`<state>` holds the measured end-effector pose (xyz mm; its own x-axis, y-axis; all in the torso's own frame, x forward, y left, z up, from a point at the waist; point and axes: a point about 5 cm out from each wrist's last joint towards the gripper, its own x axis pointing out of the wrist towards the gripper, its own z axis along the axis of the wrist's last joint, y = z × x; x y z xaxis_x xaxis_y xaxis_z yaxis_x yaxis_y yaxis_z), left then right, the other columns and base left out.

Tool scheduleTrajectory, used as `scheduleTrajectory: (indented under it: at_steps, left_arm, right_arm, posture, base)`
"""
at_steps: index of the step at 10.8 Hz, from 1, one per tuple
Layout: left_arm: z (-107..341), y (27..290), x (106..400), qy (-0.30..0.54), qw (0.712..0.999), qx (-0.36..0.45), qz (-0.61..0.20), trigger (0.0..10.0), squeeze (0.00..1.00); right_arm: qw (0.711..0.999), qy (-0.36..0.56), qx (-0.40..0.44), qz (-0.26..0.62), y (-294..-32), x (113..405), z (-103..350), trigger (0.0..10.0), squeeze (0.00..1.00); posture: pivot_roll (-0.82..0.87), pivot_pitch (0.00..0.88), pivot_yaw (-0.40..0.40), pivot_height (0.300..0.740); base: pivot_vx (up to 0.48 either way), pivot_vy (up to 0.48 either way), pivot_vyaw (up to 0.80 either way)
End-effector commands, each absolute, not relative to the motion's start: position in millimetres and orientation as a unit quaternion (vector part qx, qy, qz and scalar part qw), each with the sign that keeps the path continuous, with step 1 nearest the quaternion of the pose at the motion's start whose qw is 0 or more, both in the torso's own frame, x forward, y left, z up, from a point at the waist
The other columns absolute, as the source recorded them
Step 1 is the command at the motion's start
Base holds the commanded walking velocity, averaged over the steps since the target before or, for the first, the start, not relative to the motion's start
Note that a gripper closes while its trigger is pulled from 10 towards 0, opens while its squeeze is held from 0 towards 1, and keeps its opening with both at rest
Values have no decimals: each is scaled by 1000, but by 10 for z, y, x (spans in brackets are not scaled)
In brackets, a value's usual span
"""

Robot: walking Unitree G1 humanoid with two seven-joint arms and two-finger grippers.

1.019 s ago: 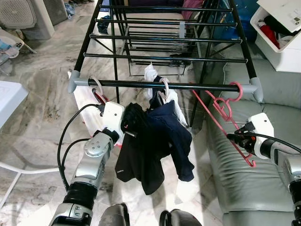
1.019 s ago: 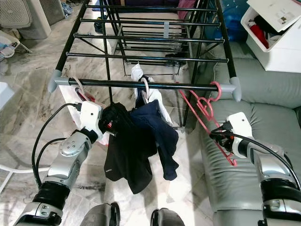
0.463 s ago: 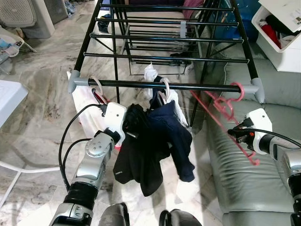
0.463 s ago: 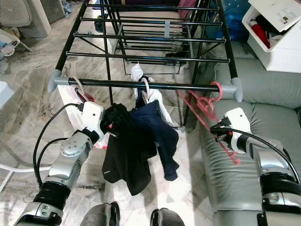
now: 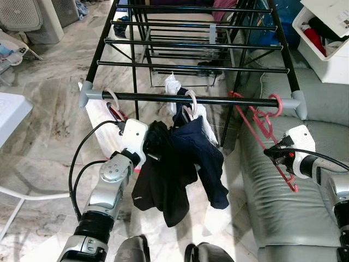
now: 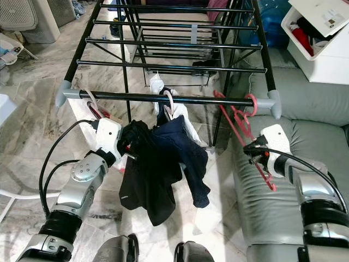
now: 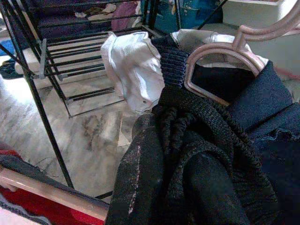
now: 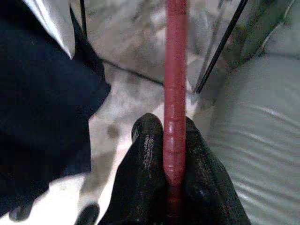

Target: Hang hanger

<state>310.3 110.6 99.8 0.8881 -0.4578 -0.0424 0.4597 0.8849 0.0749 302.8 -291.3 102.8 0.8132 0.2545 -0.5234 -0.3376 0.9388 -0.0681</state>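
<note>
A red hanger (image 5: 260, 121) has its hook (image 5: 275, 102) over the right end of the black drying rack's front rail (image 5: 147, 97). My right gripper (image 5: 274, 154) is shut on the hanger's lower bar; in the right wrist view the black fingers (image 8: 146, 159) pinch the red bar (image 8: 175, 84). A pink hanger (image 5: 191, 101) on the same rail carries a navy garment (image 5: 204, 158) and a white cloth (image 5: 174, 85). My left gripper (image 5: 148, 151) is buried in a black knit garment (image 5: 158, 180) that bunches at its tip, fingers hidden.
A grey sofa (image 5: 283, 218) lies under my right arm. A white bin of clothes (image 5: 322, 38) stands at the back right. Another hanger with red and white cloth (image 5: 109, 106) hangs at the rail's left end. A white table edge (image 5: 11, 112) juts in at left.
The red hanger has swung: its far end rose from below the rail to level with it. My right gripper shifted slightly, still holding it. The left arm hardly moved.
</note>
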Motion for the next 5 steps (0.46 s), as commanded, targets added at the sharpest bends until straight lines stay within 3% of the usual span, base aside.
scheduleTrajectory:
  at_steps: [1, 4, 5]
  left_arm:
    - [1012, 1108, 3105, 12, 969, 47, -243, 10000, 0]
    - [952, 1276, 3102, 23, 981, 49, -184, 10000, 0]
    - [916, 1350, 3081, 30, 984, 65, -165, 10000, 0]
  right_arm:
    - [958, 239, -74, 141, -2883, 3056, 1093, 0, 0]
    - [990, 114, -34, 76, -2501, 2964, 1145, 0, 0]
    - [990, 118, -46, 60, -2386, 2724, 967, 5451, 0]
  posture:
    - [-69, 119, 13, 740]
    - [-80, 89, 30, 740]
    - [-76, 70, 32, 740]
  base:
    - [0, 0, 0]
    - [0, 0, 0]
    - [0, 0, 0]
